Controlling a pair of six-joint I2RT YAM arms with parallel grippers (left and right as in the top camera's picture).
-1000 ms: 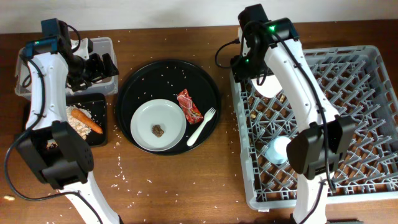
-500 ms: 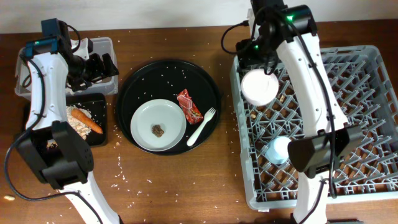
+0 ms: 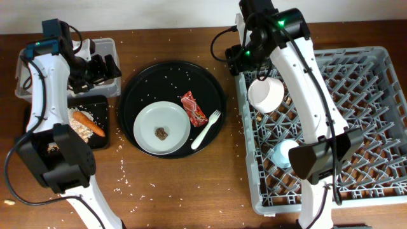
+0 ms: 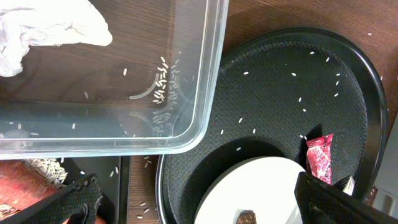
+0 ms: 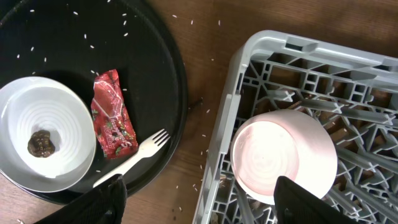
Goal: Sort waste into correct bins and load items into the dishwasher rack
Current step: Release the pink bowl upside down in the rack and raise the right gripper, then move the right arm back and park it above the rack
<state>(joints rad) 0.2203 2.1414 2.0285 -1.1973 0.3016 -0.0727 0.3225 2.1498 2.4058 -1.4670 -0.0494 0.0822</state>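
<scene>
Right arm: the right gripper (image 5: 204,196) is hovering over the 10 o'clock corner of the dishwasher rack (image 3: 375,83), fingers spread wide and carrying nothing. The bowl (image 3: 266,94) is sitting in that corner, tilted among the pegs (image 3: 356,127) with its inside showing. I cannot tell how firmly it is leaning. The cup (image 3: 283,152) is standing in the rack toward 7 o'clock.

Left arm: the left gripper (image 4: 196,186) is waiting with jaws apart and empty, over the edge where the clear tub (image 3: 105,44) meets the round black tray (image 3: 137,83). The napkin (image 4: 43,28) is lying in the tub.

Judgement: the bowl looks loaded, while the plate (image 3: 147,124) and fork (image 3: 205,130) are not yet in the rack.
- The right arm should be rising straight up, clear of the bowl rim and pegs, before swinging toward 9 o'clock.
- The fork is lying flat at the plate's 3 o'clock, with its tines just beside the wrapper (image 3: 194,108). It probably wants a pinch across mid-handle, away from the wrapper.
- The plate is carrying the brown chunk (image 3: 162,133). That chunk should go first to the shallow black tray (image 3: 102,137) at 9 o'clock, which is holding the carrot (image 3: 88,124) and rice scraps (image 3: 79,129).
</scene>
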